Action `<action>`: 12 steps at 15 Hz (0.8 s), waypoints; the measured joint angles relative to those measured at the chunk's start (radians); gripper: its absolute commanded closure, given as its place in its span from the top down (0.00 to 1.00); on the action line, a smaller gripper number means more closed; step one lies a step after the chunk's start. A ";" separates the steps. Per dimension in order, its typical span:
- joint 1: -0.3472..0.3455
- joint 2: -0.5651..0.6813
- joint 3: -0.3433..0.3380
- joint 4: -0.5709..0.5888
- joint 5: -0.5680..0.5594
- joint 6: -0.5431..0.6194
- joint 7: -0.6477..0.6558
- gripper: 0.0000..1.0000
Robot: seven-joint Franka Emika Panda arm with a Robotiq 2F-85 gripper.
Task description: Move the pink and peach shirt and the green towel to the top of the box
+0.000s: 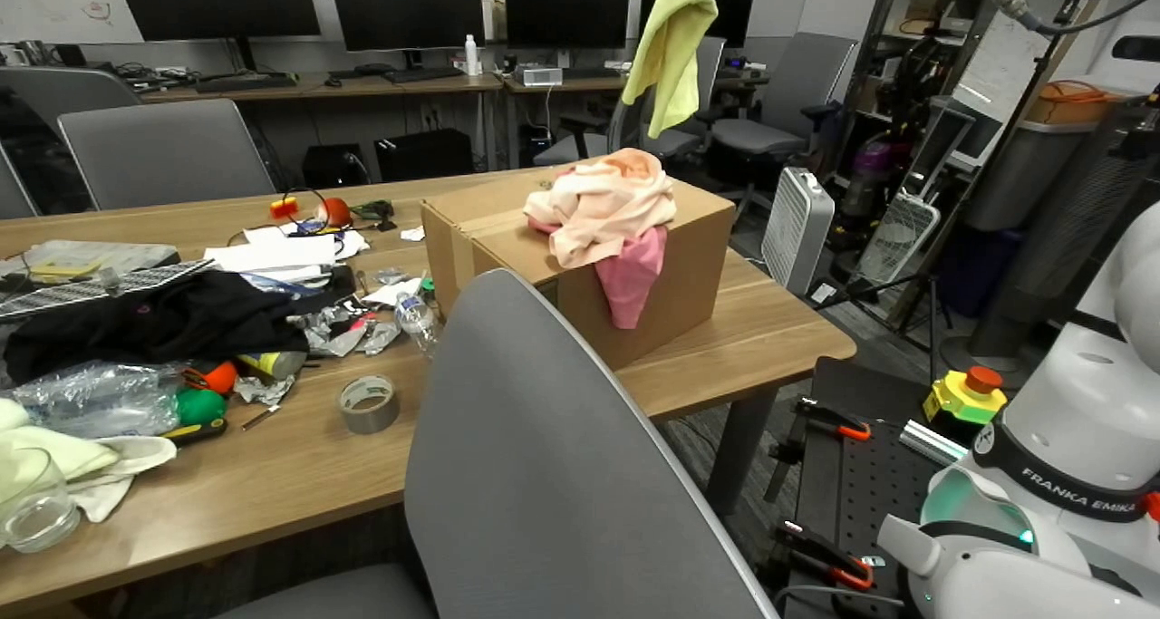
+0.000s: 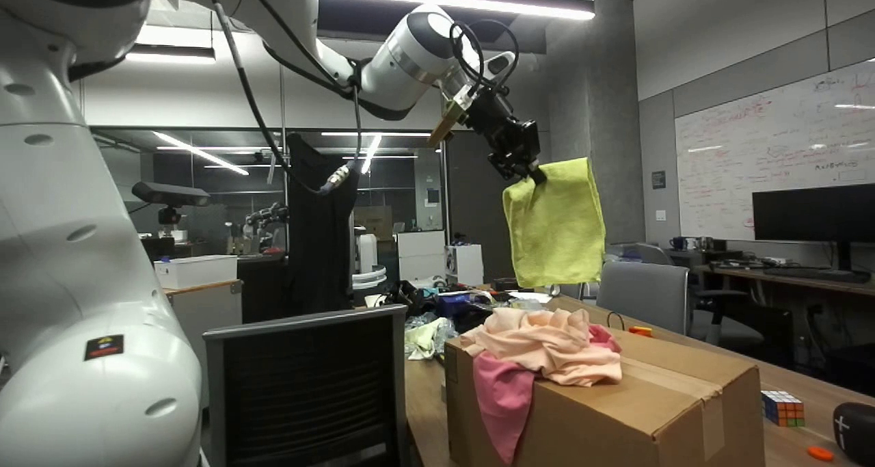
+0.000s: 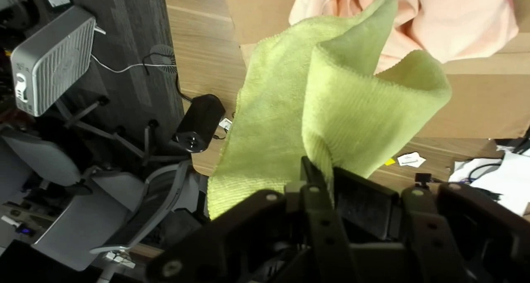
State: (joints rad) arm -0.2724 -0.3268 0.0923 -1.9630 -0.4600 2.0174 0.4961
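My gripper is shut on the green towel by one edge and holds it high in the air. In the wrist view, the towel is pinched between the fingers and hangs in folds. The towel hangs above the back part of the brown cardboard box in an exterior view, apart from it. The pink and peach shirt lies crumpled on top of the box, with a pink part hanging over its side. The shirt and box also show in other views.
A grey chair stands against the table. A tape roll, bottle, black cloth and other clutter lie beside the box. A puzzle cube and black speaker stand at its other end.
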 measured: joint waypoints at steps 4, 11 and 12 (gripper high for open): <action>0.023 0.084 -0.001 0.122 0.000 -0.100 0.005 0.04; 0.080 0.235 -0.043 0.333 0.010 -0.237 0.006 0.33; 0.087 0.251 -0.053 0.354 0.018 -0.248 0.003 0.34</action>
State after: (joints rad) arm -0.1856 -0.0757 0.0396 -1.6095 -0.4419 1.7691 0.4996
